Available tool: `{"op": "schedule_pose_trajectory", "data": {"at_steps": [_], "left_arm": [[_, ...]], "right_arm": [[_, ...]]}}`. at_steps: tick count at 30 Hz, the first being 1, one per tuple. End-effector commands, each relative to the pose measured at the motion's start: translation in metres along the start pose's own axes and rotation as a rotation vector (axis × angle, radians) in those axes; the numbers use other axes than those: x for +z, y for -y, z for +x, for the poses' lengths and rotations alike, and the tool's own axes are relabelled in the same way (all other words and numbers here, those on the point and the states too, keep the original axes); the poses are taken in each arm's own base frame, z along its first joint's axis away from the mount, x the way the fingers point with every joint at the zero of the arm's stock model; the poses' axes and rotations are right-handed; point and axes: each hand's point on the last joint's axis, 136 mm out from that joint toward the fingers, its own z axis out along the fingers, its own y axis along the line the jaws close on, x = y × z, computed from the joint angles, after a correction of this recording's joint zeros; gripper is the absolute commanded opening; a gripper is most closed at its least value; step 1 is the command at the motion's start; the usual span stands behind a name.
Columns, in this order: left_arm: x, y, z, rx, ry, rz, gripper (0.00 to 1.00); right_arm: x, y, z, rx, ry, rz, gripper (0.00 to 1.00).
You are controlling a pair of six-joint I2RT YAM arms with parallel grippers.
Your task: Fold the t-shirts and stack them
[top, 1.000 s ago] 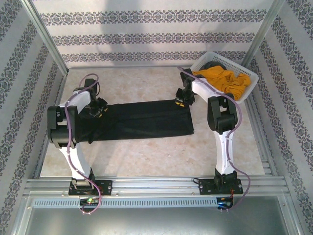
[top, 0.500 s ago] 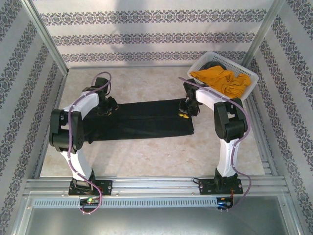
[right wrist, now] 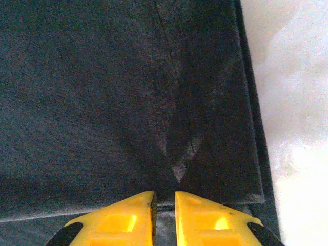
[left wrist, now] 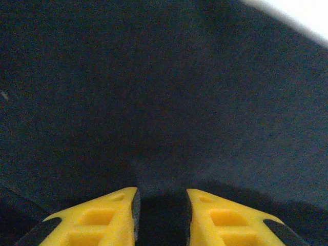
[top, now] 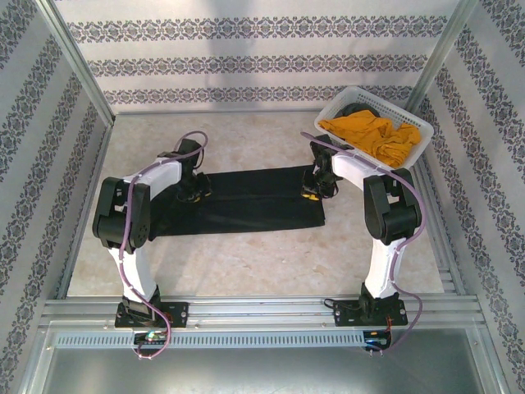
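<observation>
Black t-shirt (right wrist: 102, 102) — under right gripper (right wrist: 164, 200) jaws

Black t-shirt (top: 246, 201): matt cloth with a fine, slightly fuzzy weave, smooth apart from 1 small pucker. Orange t-shirt (top: 373, 135): soft matt cloth, crumpled. Basket (top: 413, 152): white plastic lattice, faintly glossy. Table (top: 246, 263): pale mottled top, smooth and stone-like in look, with a dull sheen. Rails (top: 262, 310) and 2 corner posts (top: 75, 56): bare silvery metal, the rails ribbed lengthwise. Sheet (top: 262, 369) below the rails: grey metal, dully reflective. Arms (top: 379, 263): glossy white shells with matt black joints. Fingers (left wrist: 102, 220): matt yellow moulded plastic with black inner pads. Walls (top: 262, 57): matt patterned covering.
</observation>
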Motion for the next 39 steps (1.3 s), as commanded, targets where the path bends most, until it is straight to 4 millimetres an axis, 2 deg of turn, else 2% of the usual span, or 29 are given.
{"op": "schedule_pose_trajectory", "data": {"at_steps": [1,6,9,12,15,18,20,22,25,29,32,39], "left_arm": [[-0.007,0.004,0.017,0.042,-0.006,0.001,0.27],[-0.01,0.005,0.038,0.018,-0.046,0.026,0.24],[-0.031,0.011,0.036,-0.003,0.008,0.066,0.25],[-0.06,0.008,0.028,-0.03,0.097,0.066,0.37],[-0.08,-0.004,0.024,-0.093,0.149,0.059,0.38],[-0.088,-0.037,0.025,-0.216,0.16,0.005,0.38],[-0.088,-0.058,0.023,-0.285,0.157,-0.013,0.43],[-0.087,-0.066,0.018,-0.304,0.16,0.017,0.46],[-0.085,-0.07,0.007,-0.187,0.165,0.0,0.47],[-0.064,-0.079,0.007,-0.023,0.108,-0.071,0.5],[-0.051,-0.079,0.007,0.048,0.102,-0.063,0.51],[-0.037,-0.088,0.013,0.063,0.074,-0.091,0.47]], "right_arm": [[0.0,0.005,0.002,-0.013,0.002,0.019,0.19],[-0.004,0.006,-0.001,-0.014,0.022,0.021,0.19],[-0.009,0.004,-0.003,-0.019,0.04,0.018,0.19],[-0.014,0.001,-0.005,-0.025,0.061,0.013,0.19],[-0.02,-0.008,-0.004,-0.039,0.098,-0.008,0.18],[-0.025,-0.027,0.001,-0.072,0.13,-0.043,0.18],[-0.024,-0.044,0.005,-0.094,0.135,-0.073,0.18],[-0.024,-0.06,0.008,-0.113,0.138,-0.106,0.18],[-0.021,-0.085,0.013,-0.148,0.126,-0.162,0.19],[-0.019,-0.119,0.019,-0.198,0.09,-0.272,0.21],[-0.022,-0.128,0.02,-0.222,0.083,-0.289,0.21],[-0.026,-0.128,0.019,-0.213,0.08,-0.302,0.21]]}}
